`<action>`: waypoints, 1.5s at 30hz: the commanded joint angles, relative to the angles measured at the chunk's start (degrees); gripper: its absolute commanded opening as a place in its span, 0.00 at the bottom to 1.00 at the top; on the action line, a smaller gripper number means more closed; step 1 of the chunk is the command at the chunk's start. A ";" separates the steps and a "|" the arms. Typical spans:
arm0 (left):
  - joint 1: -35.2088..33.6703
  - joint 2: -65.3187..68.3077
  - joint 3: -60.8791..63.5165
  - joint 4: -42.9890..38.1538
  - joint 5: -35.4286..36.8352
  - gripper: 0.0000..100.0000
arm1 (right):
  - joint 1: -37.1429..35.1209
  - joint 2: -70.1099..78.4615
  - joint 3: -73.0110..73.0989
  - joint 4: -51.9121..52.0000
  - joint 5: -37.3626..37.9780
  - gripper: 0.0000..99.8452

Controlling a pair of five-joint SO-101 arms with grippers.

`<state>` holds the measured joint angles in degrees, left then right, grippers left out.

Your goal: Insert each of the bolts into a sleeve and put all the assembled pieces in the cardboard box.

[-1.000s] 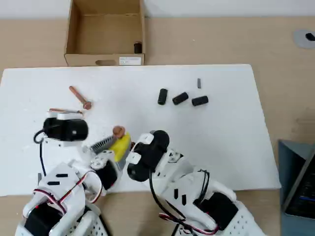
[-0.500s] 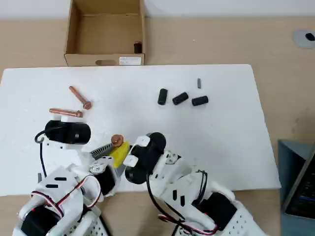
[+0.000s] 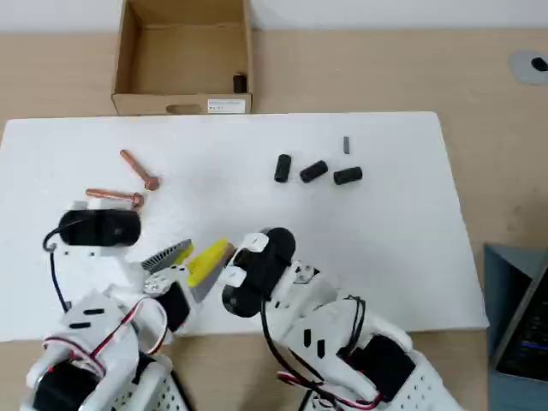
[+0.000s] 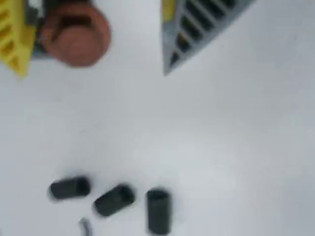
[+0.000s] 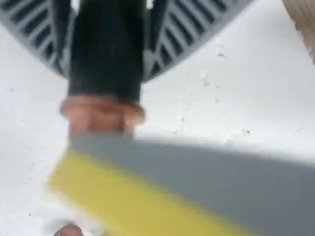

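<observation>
The right gripper (image 5: 106, 69) is clamped on a black sleeve (image 5: 106, 49), its grey ribbed fingers (image 5: 29, 22) pressed to either side, with the copper head of a bolt (image 5: 101, 110) showing at the sleeve's end. Just beside it the left gripper (image 4: 92, 73) stands released, its yellow finger (image 4: 12, 34) and grey finger (image 4: 206, 24) spread wide with bare white between them; the bolt's head sits just beside the yellow finger, apart from the grey one. From overhead, the arms sit at the lower left and lower centre-right of the frame, over the lower edge of a white mat (image 3: 402, 257) that covers most of a wooden table (image 3: 385, 68). Three loose sleeves (image 3: 313, 171) lie in a row just right of centre in the upper half of the mat, close together but not touching, with a small grey pin (image 3: 346, 145) just above them. Two spare bolts (image 3: 139, 169) lie at the mat's left side, well apart from the sleeves, one slanted, one nearly level below it. The cardboard box (image 3: 124, 60) stands off the mat at the upper left of the frame, open-topped, and one black piece (image 3: 240, 82) rests in its lower right corner. A white label (image 3: 226, 105) is stuck to the box's front wall; its print is too small to read. A grey disc (image 3: 529, 66) lies on the bare wood at the upper right, and a dark slab (image 3: 518, 317) juts in at the lower right edge.
</observation>
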<state>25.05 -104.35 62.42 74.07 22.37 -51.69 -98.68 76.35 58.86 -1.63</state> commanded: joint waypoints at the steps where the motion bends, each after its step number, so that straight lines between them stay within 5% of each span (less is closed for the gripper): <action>1: -0.70 -0.04 -7.03 0.18 -0.44 0.17 | -0.04 -0.66 -1.36 -1.23 -0.18 0.01; 5: -0.70 -0.13 -10.20 0.18 -3.34 0.00 | 0.04 -0.66 -1.36 -1.23 -0.18 0.01; 8: -2.29 -0.22 -10.37 0.26 -9.14 0.01 | 2.77 -0.57 -2.51 -1.23 -0.26 0.01; 17: -25.41 -0.04 3.34 -0.26 -24.97 0.00 | 20.97 -0.04 -4.09 4.57 1.05 0.01; 24: -33.49 -0.13 19.96 -5.27 -28.04 0.00 | 27.03 3.47 -8.22 8.70 1.23 0.01; 32: -35.16 -0.13 32.00 -14.42 -28.04 0.00 | 27.21 31.43 -29.05 5.19 0.97 0.01; 45: -35.43 -0.13 32.35 -15.21 -27.96 0.00 | 27.21 76.62 -67.21 -5.10 1.41 0.01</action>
<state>-9.85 -104.26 95.12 59.74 -5.41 -25.23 -29.85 20.09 58.07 -0.66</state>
